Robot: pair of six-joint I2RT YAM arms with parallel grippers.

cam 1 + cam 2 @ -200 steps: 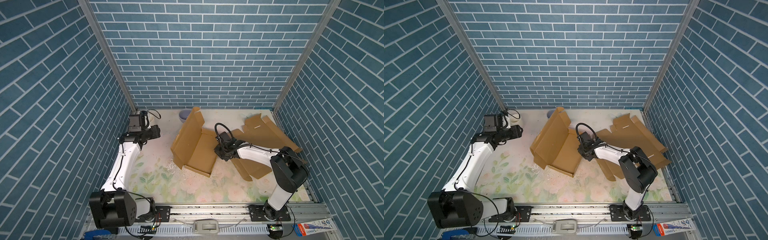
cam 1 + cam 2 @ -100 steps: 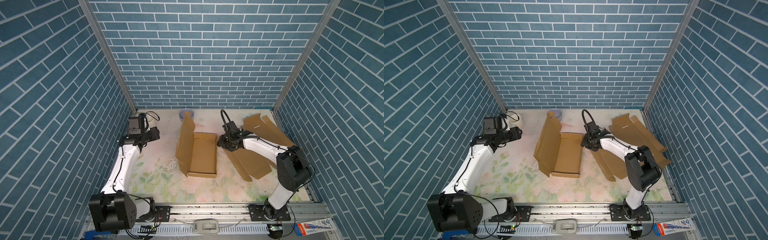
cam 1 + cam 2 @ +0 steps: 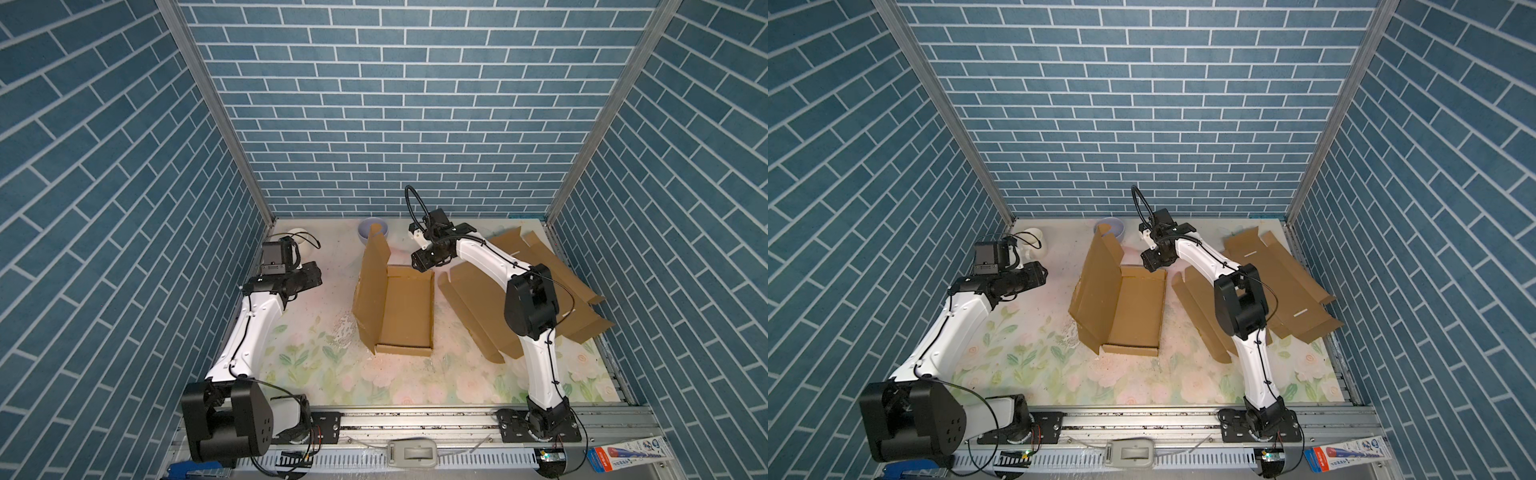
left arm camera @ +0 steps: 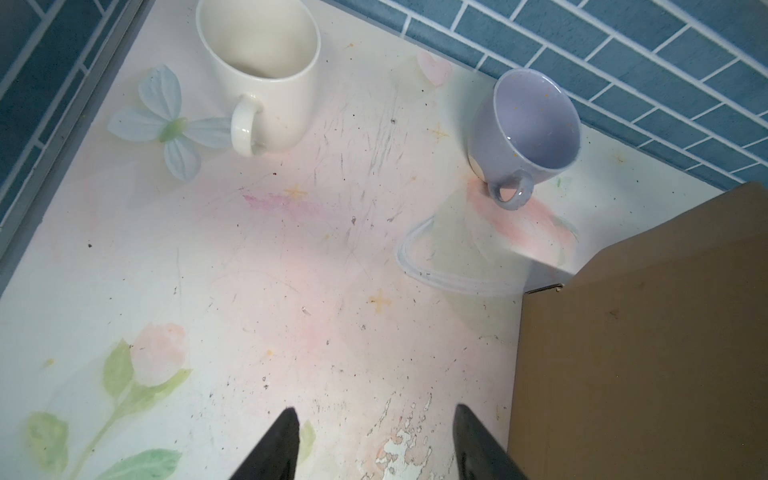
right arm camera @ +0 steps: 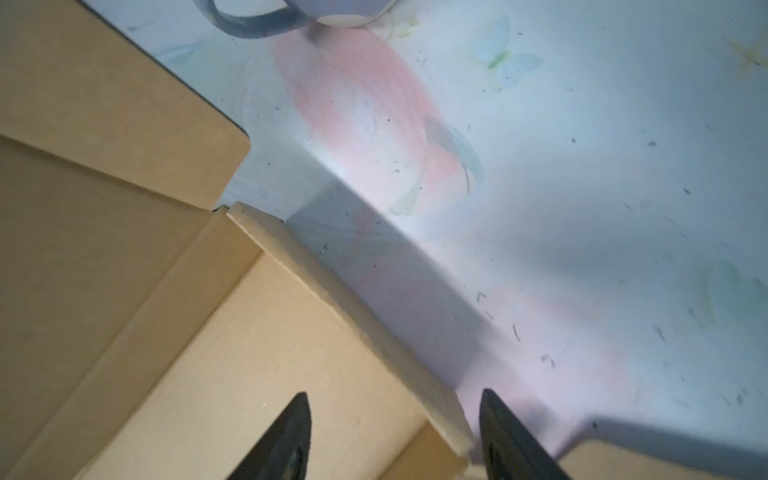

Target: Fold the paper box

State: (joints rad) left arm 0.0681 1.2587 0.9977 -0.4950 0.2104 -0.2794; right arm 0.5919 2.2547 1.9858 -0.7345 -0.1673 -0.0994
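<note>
a: see the left gripper (image 4: 375,409) at the left, spread over bare desk (image 4: 249,291), pinching nothing; white mug (image 4: 266,83) and lavender cup (image 4: 528,124) beyond it.
b: agreed; find the paper box (image 3: 409,316) mid-desk, left flap (image 3: 372,291) standing; right gripper (image 5: 392,394) spread astride its far right corner, not clamped; flat cardboard (image 3: 478,311) lying rightmost.

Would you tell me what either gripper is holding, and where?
Nothing: left gripper open over the table; right gripper open astride an end wall of the paper box, unclamped.
</note>
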